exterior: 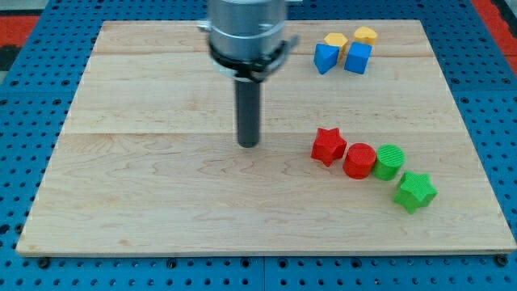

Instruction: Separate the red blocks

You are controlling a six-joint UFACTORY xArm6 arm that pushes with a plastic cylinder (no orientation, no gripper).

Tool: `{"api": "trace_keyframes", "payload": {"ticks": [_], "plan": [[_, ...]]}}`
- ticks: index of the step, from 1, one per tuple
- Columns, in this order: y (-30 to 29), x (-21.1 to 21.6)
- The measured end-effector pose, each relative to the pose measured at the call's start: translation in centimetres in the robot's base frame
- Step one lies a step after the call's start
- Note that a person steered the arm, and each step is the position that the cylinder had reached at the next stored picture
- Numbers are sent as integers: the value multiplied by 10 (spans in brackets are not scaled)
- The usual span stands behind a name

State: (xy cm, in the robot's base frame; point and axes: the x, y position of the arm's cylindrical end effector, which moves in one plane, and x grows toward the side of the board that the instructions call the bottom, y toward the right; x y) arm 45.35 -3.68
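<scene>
A red star block (pixel 328 145) and a red cylinder block (pixel 359 160) lie touching each other at the board's lower right. A green cylinder block (pixel 389 161) touches the red cylinder on its right. A green star block (pixel 415 191) lies just below and to the right of the green cylinder. My tip (pixel 249 144) moves low over the board near its middle, well to the left of the red star, touching no block.
Two blue blocks (pixel 325 57) (pixel 357 58) and two yellow blocks (pixel 335 40) (pixel 365 35) cluster at the top right of the wooden board (pixel 145 178). A blue pegboard (pixel 24 162) surrounds the board.
</scene>
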Motion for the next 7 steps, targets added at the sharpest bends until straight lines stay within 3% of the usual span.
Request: {"api": "trace_keyframes", "payload": {"ticks": [3,4,5,6,7], "plan": [[-24,-23],[19,-45],[35,-35],[38,42],[66,74]]}}
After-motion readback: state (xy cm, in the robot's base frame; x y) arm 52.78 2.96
